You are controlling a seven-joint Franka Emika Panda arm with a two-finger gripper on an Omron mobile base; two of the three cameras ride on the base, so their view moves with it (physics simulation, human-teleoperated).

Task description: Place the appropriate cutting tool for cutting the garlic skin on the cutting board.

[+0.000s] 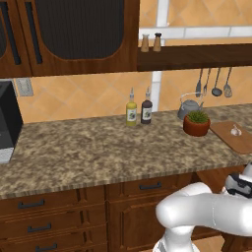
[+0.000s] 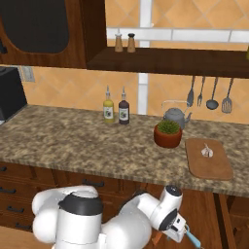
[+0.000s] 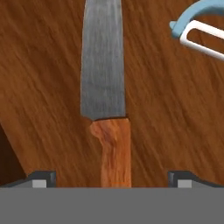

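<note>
1. Knife, the cutting tool: centre of the hand view, grey blade toward the top of frame, orange-brown handle running down to the bottom edge, lying on a dark wood surface.
2. Tool: two dark finger tips at bottom left and bottom right of the hand view, spread apart, handle between them, no contact visible, so not clamped on anything.
3. Blue-and-white peeler in the upper right of the hand view, apart from the knife.
4. Right base view, left to right: two bottles at back centre of the worktop, potted plant, then cutting board at right with the garlic on it.
5. Arm bends low, below the worktop edge, at bottom right of that view; an orange bit and a blue bit show by the hand.
6. Handling guess: stiff, light, thin, smooth blade likely slippery and sharp; take hold across the wooden handle, mid-length, not the blade.
7. Knife looks well below and apart from the board; grasp not yet made.
</note>
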